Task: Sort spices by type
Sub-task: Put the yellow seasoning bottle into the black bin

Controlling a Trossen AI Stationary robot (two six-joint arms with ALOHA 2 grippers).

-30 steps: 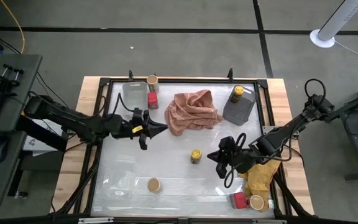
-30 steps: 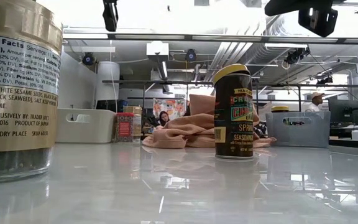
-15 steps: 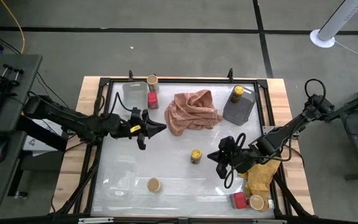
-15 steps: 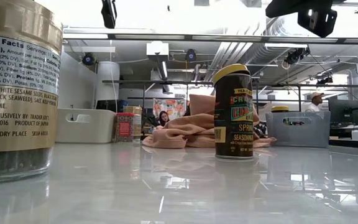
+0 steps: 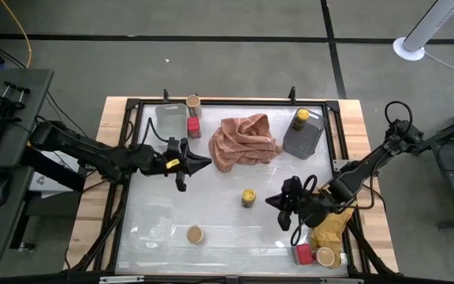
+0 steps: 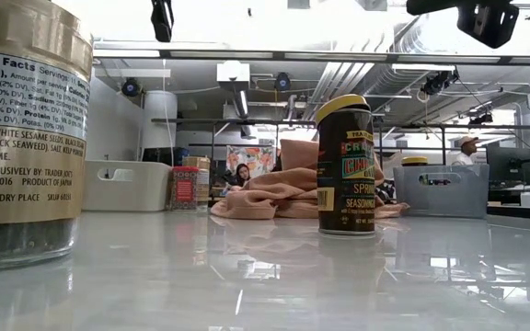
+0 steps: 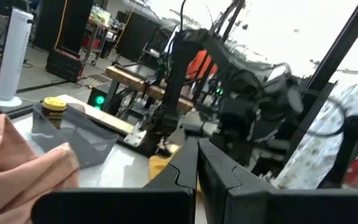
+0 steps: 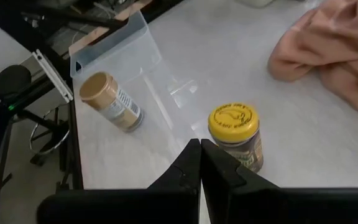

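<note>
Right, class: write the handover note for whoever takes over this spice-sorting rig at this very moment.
Left hand: shut, empty, beside the pink cloth.
Right hand: shut, empty, near the centre yellow-lid jar.
Other yellow-lid jar in the grey tray.
Tan-lid jars: back edge, front, front right.
Red boxes: back, front right.
Done: no type is grouped.
Left: all the sorting.

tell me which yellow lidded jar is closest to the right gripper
The yellow-lidded jar standing alone mid-table, just beside the right gripper. The other yellow-lidded jar sits in the grey tray at the far edge.
</note>
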